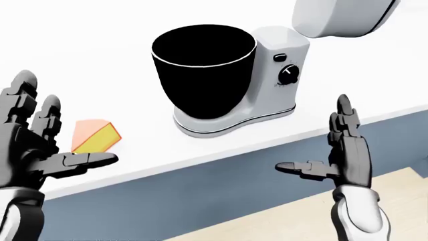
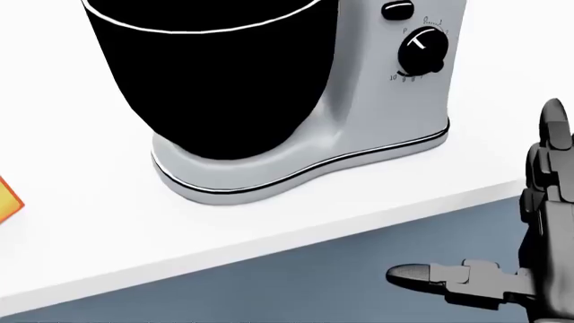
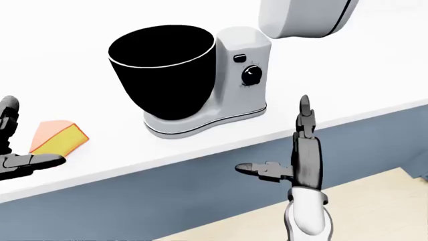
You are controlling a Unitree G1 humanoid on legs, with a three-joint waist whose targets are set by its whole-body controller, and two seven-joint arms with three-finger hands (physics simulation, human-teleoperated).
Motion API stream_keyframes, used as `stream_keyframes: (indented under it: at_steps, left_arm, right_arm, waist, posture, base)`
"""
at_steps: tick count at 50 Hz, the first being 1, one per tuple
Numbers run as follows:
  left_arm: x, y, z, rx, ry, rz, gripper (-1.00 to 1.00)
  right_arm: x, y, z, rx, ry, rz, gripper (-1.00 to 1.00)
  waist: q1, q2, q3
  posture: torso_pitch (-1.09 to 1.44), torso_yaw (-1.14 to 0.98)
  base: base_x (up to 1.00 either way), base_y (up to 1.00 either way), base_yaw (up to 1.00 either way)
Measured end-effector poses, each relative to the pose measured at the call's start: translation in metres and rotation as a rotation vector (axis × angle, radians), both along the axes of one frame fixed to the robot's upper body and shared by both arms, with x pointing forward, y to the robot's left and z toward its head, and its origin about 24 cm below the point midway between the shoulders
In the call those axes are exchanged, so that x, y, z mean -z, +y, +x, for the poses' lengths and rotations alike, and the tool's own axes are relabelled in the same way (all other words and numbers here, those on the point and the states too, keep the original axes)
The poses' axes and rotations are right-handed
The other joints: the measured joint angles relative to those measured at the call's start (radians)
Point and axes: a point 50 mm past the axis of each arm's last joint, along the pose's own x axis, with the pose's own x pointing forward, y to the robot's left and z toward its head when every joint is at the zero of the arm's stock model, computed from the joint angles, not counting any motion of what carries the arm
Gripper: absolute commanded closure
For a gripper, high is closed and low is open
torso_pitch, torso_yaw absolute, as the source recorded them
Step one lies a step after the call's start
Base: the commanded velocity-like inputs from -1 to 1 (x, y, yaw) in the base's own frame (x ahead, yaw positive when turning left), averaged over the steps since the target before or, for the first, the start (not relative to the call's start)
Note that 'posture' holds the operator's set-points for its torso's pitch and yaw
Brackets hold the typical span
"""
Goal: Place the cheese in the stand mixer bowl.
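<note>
Countertop [image 1: 200,150], smooth and white, runs above a flat blue cabinet face. On it stands a glossy grey stand mixer [image 1: 277,65] with a black dial; its tilted-up head is cut off at the top of the left-eye view. The mixer holds a deep, round black bowl [image 1: 200,75] with a thin pale rim. An orange cheese [image 1: 96,135] wedge lies on the counter left of the mixer, just beyond the left hand [image 1: 33,145], whose fingers are spread, empty. The right hand [image 1: 341,155] hovers below the counter edge, fingers apart.
</note>
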Motion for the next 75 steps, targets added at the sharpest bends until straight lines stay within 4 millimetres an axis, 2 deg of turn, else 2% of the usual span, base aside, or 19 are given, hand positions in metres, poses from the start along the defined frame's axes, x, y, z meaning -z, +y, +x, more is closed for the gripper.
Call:
stream_keyframes:
  at_steps: [8, 14, 22, 27, 38, 43, 50, 55, 56, 58, 59, 62, 75]
  left_arm:
    - [0.022, 0.001, 0.014, -0.003, 0.043, -0.013, -1.00]
    - [0.027, 0.002, 0.021, -0.005, 0.031, 0.012, -1.00]
    - [0.033, 0.011, 0.021, -0.063, 0.061, 0.029, -1.00]
    - [0.030, 0.013, 0.021, -0.082, 0.041, 0.037, -1.00]
    - [0.037, 0.017, 0.039, -0.115, 0.054, 0.066, -1.00]
    - [0.046, 0.014, 0.048, -0.092, 0.078, 0.080, -1.00]
    - [0.052, 0.011, 0.050, -0.072, 0.077, 0.132, -1.00]
    - [0.064, 0.017, 0.050, -0.090, 0.118, 0.136, -1.00]
    - [0.067, 0.019, 0.050, -0.095, 0.137, 0.133, -0.65]
    - [0.078, 0.018, 0.051, -0.086, 0.187, 0.116, 0.83]
    - [0.077, 0.018, 0.051, -0.086, 0.181, 0.120, 1.00]
    - [0.068, 0.028, 0.046, -0.162, 0.146, 0.127, 1.00]
    - [0.068, 0.019, 0.045, -0.096, 0.137, 0.115, 1.00]
  right_arm:
    - [0.001, 0.001, 0.001, -0.005, 0.001, 0.000, -1.00]
    - [0.001, 0.001, 0.001, -0.008, -0.003, 0.000, -1.00]
    - [0.002, 0.002, 0.001, -0.012, 0.000, 0.001, -1.00]
    - [0.003, 0.002, 0.002, -0.016, 0.003, 0.003, -1.00]
    - [0.004, 0.004, 0.002, -0.026, 0.002, 0.005, -1.00]
    - [0.004, 0.003, 0.002, -0.024, 0.000, 0.007, -1.00]
    - [0.004, 0.003, 0.002, -0.022, -0.004, 0.011, -1.00]
    - [0.004, 0.002, 0.002, -0.017, -0.007, 0.010, -1.00]
    - [0.004, 0.002, 0.002, -0.016, -0.007, 0.010, -1.00]
    - [0.004, 0.002, 0.002, -0.018, -0.008, 0.011, -1.00]
    - [0.004, 0.002, 0.002, -0.020, -0.008, 0.012, -1.00]
    - [0.005, 0.003, 0.002, -0.023, -0.005, 0.012, -1.00]
    - [0.003, 0.003, 0.001, -0.027, -0.014, 0.010, -1.00]
  waist:
    - [0.002, -0.005, -0.006]
    - [0.005, -0.003, -0.013]
    - [0.002, -0.005, -0.009]
    - [0.002, -0.009, -0.009]
    - [0.003, -0.010, -0.012]
    - [0.003, -0.007, -0.016]
    - [0.006, 0.002, -0.027]
    - [0.009, 0.006, -0.029]
    - [0.010, 0.006, -0.027]
    - [0.010, 0.003, -0.024]
    - [0.010, 0.002, -0.023]
    - [0.006, 0.001, -0.026]
    - [0.008, 0.005, -0.034]
  posture:
    - [0.00, 0.00]
    - [0.00, 0.00]
    - [0.00, 0.00]
    - [0.00, 0.00]
    - [0.00, 0.00]
    - [0.00, 0.00]
    - [0.00, 0.00]
    - [0.00, 0.00]
    - [0.00, 0.00]
    - [0.00, 0.00]
    - [0.00, 0.00]
    - [0.00, 0.00]
    - [0.00, 0.00]
  base:
    - [0.00, 0.00, 0.00]
    - [0.00, 0.00, 0.00]
    - [0.00, 0.00, 0.00]
    - [0.00, 0.00, 0.00]
    - [0.00, 0.00, 0.00]
    - [0.00, 0.00, 0.00]
    - [0.00, 0.00, 0.00]
    - [0.00, 0.00, 0.00]
    - [0.00, 0.00, 0.00]
    - [0.00, 0.00, 0.00]
    - [0.00, 0.00, 0.00]
    - [0.00, 0.00, 0.00]
    - [0.00, 0.00, 0.00]
